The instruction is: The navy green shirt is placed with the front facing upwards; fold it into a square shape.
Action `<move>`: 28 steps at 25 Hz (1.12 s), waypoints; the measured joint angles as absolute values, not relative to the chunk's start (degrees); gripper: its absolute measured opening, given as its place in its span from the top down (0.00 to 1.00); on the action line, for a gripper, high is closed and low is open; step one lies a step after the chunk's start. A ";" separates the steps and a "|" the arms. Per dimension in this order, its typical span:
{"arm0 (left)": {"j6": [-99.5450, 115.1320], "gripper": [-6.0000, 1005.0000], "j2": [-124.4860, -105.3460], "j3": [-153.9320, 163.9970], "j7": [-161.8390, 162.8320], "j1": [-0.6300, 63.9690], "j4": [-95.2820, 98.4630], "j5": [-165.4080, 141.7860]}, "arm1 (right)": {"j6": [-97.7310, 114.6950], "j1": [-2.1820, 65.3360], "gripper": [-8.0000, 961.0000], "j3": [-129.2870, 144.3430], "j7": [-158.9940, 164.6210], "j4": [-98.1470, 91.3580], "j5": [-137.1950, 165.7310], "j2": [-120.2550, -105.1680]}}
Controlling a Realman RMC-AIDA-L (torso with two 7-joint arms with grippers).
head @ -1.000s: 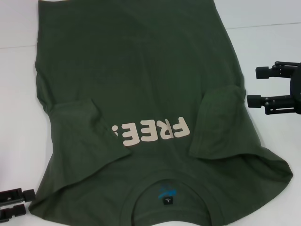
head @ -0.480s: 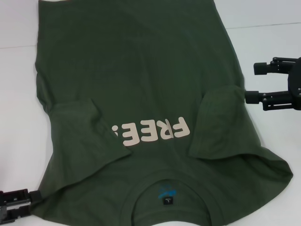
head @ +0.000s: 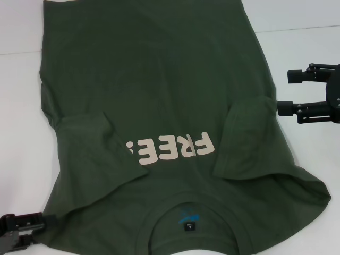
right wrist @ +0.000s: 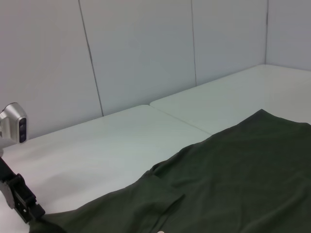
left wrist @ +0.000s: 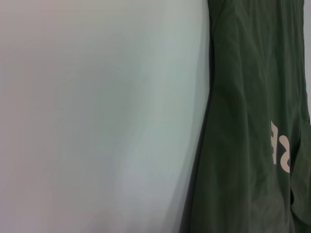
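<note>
Two spread claws, left claw [head: 24, 229] and right claw [head: 289, 91], flanking shirt [head: 159, 106]; wall [right wrist: 146, 53] only wrist-visible.

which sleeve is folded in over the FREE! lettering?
The left sleeve of the navy green shirt: its edge covers the print's last character. The right sleeve is folded in too but stops short of the F.

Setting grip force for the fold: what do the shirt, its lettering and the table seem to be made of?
The shirt looks like soft matte knit, likely cotton: it creases and drapes limply. The lettering looks like a flat cream print, smooth against the weave. The table seems a hard, smooth white board, faintly glossy, with a seam line.
</note>
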State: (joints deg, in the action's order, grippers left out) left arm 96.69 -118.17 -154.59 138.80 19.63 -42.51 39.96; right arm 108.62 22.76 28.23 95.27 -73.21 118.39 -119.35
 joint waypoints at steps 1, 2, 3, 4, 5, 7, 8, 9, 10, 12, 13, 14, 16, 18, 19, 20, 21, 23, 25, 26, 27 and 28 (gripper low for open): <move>96.46 0.35 -118.17 -154.37 138.77 19.89 -42.20 39.94 | 108.62 22.76 0.07 28.25 95.27 -73.22 118.39 -119.35; 96.28 0.35 -118.20 -154.18 138.75 20.07 -42.01 39.94 | 108.62 22.77 0.07 28.32 95.27 -73.21 118.39 -119.34; 96.17 0.35 -118.27 -153.89 138.74 20.29 -41.88 39.94 | 108.62 22.77 0.07 28.39 95.27 -73.21 118.39 -119.35; 96.11 0.35 -118.32 -153.72 138.73 20.42 -41.86 39.93 | 108.62 22.77 0.07 28.45 95.27 -73.21 118.39 -119.35; 96.05 0.35 -118.37 -153.53 138.73 20.60 -41.85 39.92 | 108.62 22.77 0.07 28.47 95.27 -73.21 118.39 -119.34; 95.92 0.35 -118.39 -153.33 138.78 20.78 -41.84 39.90 | 108.62 22.77 0.07 28.48 95.27 -73.21 118.39 -119.35; 95.87 0.35 -118.39 -153.31 138.89 20.81 -41.84 39.90 | 108.62 22.75 0.07 28.47 95.27 -73.21 118.39 -119.35; 95.81 0.35 -118.40 -153.30 139.03 20.83 -41.83 39.90 | 108.62 22.75 0.07 28.45 95.27 -73.21 118.39 -119.35; 95.73 0.35 -118.41 -153.30 139.10 20.83 -41.84 39.90 | 108.62 22.75 0.07 28.39 95.27 -73.21 118.38 -119.34; 95.43 0.37 -118.51 -153.28 139.09 20.82 -42.19 39.91 | 108.64 22.74 0.07 28.29 95.27 -73.21 118.36 -119.35; 95.34 0.38 -118.56 -153.05 139.04 20.82 -42.36 39.91 | 108.64 22.74 0.07 28.29 95.29 -73.21 118.34 -119.35; 95.24 0.40 -118.59 -152.69 139.07 20.83 -42.38 39.85 | 108.63 22.75 0.07 28.33 95.31 -73.21 118.32 -119.37; 94.89 0.43 -118.62 -151.91 139.24 20.99 -42.30 39.73 | 108.63 22.77 0.07 28.41 95.34 -73.21 118.28 -119.41; 94.65 0.46 -118.62 -151.63 139.33 21.17 -42.19 39.70 | 108.62 22.90 0.07 28.43 95.36 -73.21 118.22 -119.42; 94.62 0.47 -118.57 -151.63 139.34 21.25 -42.12 39.69 | 108.63 22.96 0.07 28.45 95.36 -73.20 118.22 -119.43; 94.62 0.49 -118.55 -151.63 139.36 21.28 -42.09 39.69 | 108.63 23.02 0.07 28.47 95.40 -73.18 118.22 -119.43; 94.61 0.50 -118.47 -151.64 139.38 21.33 -42.09 39.68 | 108.62 23.10 0.07 28.49 95.60 -73.17 118.23 -119.43; 94.61 0.56 -118.35 -151.64 139.42 21.34 -42.06 39.67 | 108.49 23.18 0.07 28.53 96.33 -73.16 118.30 -119.41; 94.62 0.64 -118.25 -151.62 139.42 21.35 -42.09 39.66 | 108.32 23.24 0.07 28.54 97.22 -73.14 118.62 -119.37; 94.64 0.67 -118.23 -151.62 139.42 21.35 -42.15 39.65 | 108.27 23.26 0.07 28.54 97.57 -73.13 118.88 -119.35; 94.72 0.71 -118.17 -151.64 139.42 21.34 -42.27 39.64 | 108.23 23.28 0.07 28.53 97.97 -73.13 119.21 -119.32; 94.82 0.75 -118.12 -151.66 139.42 21.32 -42.35 39.64 | 108.15 23.28 0.07 28.50 98.42 -73.12 119.63 -119.29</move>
State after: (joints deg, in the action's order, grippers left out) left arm 94.82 -118.12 -151.66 139.42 21.32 -42.35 39.64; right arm 108.15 23.28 28.50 98.43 -73.12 119.63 -119.29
